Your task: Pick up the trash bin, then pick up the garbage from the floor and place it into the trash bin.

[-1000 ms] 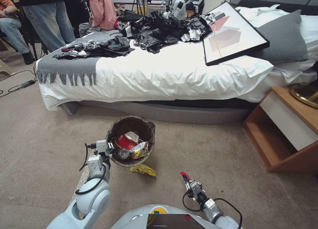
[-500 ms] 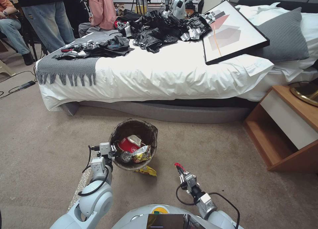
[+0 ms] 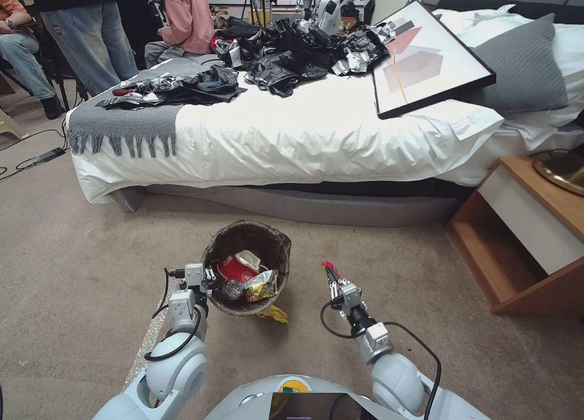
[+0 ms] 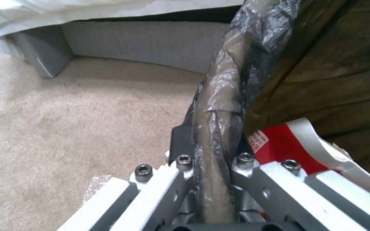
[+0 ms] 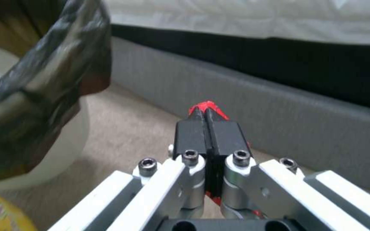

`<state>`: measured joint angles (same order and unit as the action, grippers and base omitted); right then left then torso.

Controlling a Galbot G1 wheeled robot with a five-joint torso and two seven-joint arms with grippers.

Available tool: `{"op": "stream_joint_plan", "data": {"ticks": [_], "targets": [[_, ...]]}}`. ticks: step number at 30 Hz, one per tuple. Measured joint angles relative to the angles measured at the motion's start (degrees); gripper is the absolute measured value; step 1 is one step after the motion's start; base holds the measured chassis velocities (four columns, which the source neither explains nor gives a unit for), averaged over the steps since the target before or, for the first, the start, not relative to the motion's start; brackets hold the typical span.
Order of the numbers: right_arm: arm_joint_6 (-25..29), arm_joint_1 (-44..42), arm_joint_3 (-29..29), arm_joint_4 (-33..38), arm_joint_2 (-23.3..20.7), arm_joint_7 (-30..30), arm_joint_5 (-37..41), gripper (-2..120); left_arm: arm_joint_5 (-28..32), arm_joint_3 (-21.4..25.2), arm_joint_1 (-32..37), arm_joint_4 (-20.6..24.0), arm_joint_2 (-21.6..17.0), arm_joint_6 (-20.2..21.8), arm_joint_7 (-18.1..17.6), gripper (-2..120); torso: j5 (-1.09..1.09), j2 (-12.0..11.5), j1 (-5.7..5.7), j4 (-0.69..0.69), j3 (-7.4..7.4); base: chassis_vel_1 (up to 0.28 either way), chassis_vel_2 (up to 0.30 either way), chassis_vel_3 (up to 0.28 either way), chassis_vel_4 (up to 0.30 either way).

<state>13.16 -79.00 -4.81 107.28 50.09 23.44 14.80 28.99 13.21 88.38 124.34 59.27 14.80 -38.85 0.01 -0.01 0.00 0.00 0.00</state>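
Observation:
The trash bin (image 3: pixel 246 227), white with a dark liner, hangs tilted just above the carpet in front of the bed. My left gripper (image 3: pixel 207 279) is shut on its left rim, and the liner-wrapped rim (image 4: pixel 214 128) runs between the fingers. Inside lie a red-and-white cup (image 3: pixel 237 265), a yellow wrapper and a clear bottle. A yellow snack wrapper (image 3: pixel 274 313) lies on the floor, half under the bin. My right gripper (image 3: pixel 330 272) is raised to the right of the bin, shut on a tiny red wrapper (image 5: pixel 205 107). The bin's white wall (image 5: pixel 61 144) stands close beside it.
The bed (image 3: pixel 316 134) spans the far side, carrying black bags (image 3: pixel 292 52), a grey throw and a framed picture (image 3: pixel 426 61). A wooden nightstand (image 3: pixel 523 237) stands at the right. People and cables occupy the far left. Open carpet surrounds the bin.
My right gripper has risen and moved forward toward the bin, still holding the red wrapper. The bin has shifted slightly and now covers more of the yellow wrapper on the floor.

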Motion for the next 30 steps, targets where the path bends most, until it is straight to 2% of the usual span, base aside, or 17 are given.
{"op": "stream_joint_plan", "data": {"ticks": [10, 21, 28, 30], "targets": [[-1.0, 1.5, 2.1, 4.1, -2.2, 0.8, 2.7, 0, -0.1, 0.2, 0.0, 0.0, 0.0, 0.0, 0.0, 0, -0.01, 0.0, 0.00, -0.01, 0.00, 0.000, 0.000, 0.000, 0.000], [-2.7, 5.4, 7.1, 14.8, -6.4, 1.3, 9.1, 0, -0.2, -0.4, -0.4, -0.7, 0.1, 0.1, 0.0, 0, -0.01, 0.0, 0.00, 0.00, 0.00, 0.000, 0.000, 0.000, 0.000], [-1.5, 8.3, 7.9, 19.3, -8.2, -1.7, 12.3, 0, -0.2, -0.9, -0.8, -1.2, 0.0, 0.3, 0.2, 0, -0.01, 0.0, 0.00, -0.01, 0.00, 0.000, 0.000, 0.000, 0.000], [-0.3, 11.7, 6.8, 20.8, -9.3, -4.0, 13.9, 0, -0.2, -1.4, -1.0, -1.4, -0.1, 0.5, 0.2, 0, -0.01, 0.0, 0.00, 0.01, 0.00, 0.000, 0.000, 0.000, 0.000]]}}
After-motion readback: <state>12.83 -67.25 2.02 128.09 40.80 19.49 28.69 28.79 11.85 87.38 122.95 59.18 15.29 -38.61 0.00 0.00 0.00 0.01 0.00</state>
